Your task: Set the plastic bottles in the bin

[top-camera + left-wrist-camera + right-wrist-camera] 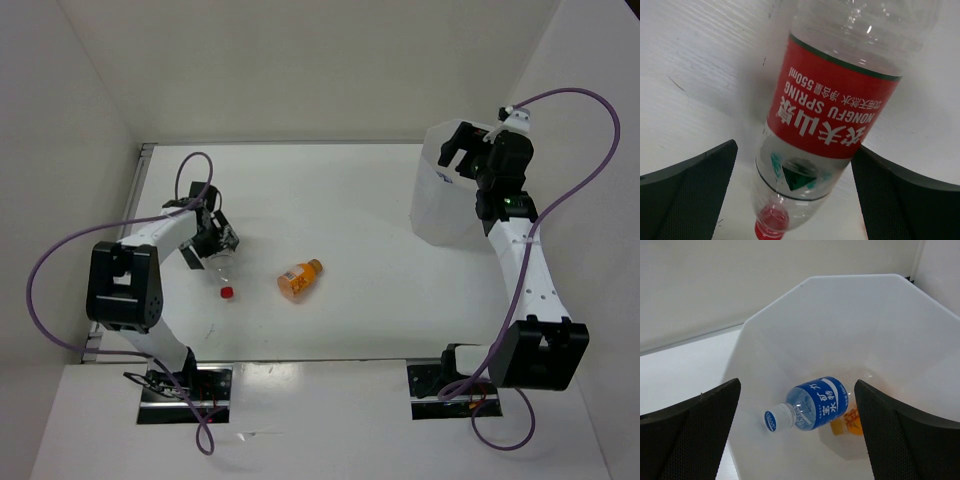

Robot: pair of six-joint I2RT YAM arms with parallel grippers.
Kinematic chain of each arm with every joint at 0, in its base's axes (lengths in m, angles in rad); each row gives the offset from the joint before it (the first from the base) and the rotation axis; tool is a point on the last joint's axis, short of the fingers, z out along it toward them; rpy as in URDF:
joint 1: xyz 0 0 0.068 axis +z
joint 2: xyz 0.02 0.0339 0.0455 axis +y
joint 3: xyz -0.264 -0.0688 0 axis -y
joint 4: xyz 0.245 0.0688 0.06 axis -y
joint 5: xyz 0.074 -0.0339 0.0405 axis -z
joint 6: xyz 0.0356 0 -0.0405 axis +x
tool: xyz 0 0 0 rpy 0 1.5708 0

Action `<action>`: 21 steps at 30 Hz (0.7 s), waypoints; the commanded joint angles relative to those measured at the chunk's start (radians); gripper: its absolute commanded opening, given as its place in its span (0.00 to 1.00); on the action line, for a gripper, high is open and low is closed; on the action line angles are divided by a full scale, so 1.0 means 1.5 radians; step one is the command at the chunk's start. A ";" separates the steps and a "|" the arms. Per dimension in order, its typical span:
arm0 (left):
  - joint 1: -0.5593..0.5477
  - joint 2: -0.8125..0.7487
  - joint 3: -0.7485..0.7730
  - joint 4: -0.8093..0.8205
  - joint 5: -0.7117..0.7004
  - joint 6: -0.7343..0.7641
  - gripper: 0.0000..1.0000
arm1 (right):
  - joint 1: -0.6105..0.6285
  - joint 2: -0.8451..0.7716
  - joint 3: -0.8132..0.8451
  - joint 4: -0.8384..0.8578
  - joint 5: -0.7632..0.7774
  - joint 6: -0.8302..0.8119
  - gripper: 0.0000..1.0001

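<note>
Closest to my left wrist camera lies the clear plastic bottle with red label and red cap [832, 105], on its side on the white table [350, 200], cap away from the lens. Left gripper [795, 150] straddles it with jaws spread wide: one finger sits right at the label's edge, the other stands apart, so nothing is clamped. Near the table's middle, a stubby orange bottle [300, 278] lies on its side, well apart from both arms. Right gripper [797, 385] hangs over the tall translucent white faceted bin [880, 320], jaws wide apart and holding nothing. Inside the bin I see the clear bottle with blue label [817, 402] lying beside a second orange bottle [852, 422].
</note>
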State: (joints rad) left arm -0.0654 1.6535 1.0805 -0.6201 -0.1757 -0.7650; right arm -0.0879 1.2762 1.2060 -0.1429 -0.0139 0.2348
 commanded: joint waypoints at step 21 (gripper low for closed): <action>-0.068 -0.015 0.096 0.016 -0.003 0.020 0.42 | 0.083 -0.048 0.022 0.034 -0.156 -0.071 1.00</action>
State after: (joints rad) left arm -0.1677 1.6943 1.1664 -0.6033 -0.1997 -0.7555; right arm -0.0349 1.2274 1.2060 -0.1200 -0.1349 0.2176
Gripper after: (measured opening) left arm 0.638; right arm 0.994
